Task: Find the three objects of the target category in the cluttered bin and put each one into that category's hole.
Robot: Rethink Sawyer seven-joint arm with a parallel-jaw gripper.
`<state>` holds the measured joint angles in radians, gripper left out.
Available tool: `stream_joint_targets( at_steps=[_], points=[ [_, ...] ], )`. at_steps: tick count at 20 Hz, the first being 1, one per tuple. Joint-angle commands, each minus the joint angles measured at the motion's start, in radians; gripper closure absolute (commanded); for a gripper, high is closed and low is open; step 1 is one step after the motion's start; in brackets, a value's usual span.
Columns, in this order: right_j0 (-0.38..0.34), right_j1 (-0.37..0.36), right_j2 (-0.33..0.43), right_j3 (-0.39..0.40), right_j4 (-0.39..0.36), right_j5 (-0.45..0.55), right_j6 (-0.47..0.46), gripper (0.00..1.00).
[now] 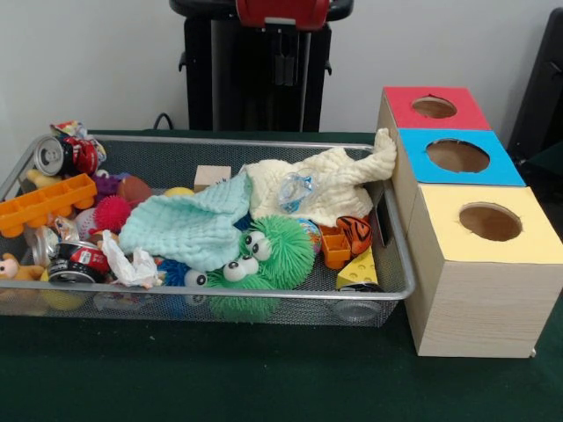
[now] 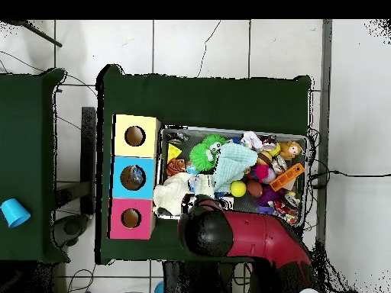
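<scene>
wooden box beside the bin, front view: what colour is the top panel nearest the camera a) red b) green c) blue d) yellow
d, the wooden box has three holed panels in a row: the yellow panel sits at the near end, the blue panel in the middle and the red panel farthest back.

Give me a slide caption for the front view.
Wire bin crammed with toys and cloths beside a wooden box with red, blue, yellow holes.

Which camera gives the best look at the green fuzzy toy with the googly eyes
The front view: the green fuzzy toy sits at the wire bin's near side, eyes and spikes plain. The overhead view shows the whole toy too, eyes included, but smaller.
</scene>
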<state>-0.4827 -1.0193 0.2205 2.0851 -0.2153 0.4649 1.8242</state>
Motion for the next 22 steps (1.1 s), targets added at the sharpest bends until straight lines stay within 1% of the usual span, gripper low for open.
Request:
stream_joint_targets(
  at_steps=[1, 5, 8, 15, 17, 21, 22],
  points=[
    [-0.03, 0.023, -0.003, -0.016, 0.017, 0.082, 0.059, 1.0],
    [-0.033, 0.026, -0.003, -0.02, 0.012, 0.08, 0.057, 1.0],
    [-0.027, 0.056, -0.009, -0.033, 0.002, 0.051, 0.073, 1.0],
    [-0.031, 0.09, -0.013, -0.045, -0.005, 0.014, 0.077, 1.0],
    [-0.031, 0.113, -0.017, -0.051, -0.018, -0.022, 0.08, 1.0],
    [-0.029, 0.198, -0.041, -0.072, -0.069, -0.136, 0.088, 1.0],
    [-0.028, 0.208, -0.047, -0.073, -0.076, -0.151, 0.087, 1.0]
  ],
)
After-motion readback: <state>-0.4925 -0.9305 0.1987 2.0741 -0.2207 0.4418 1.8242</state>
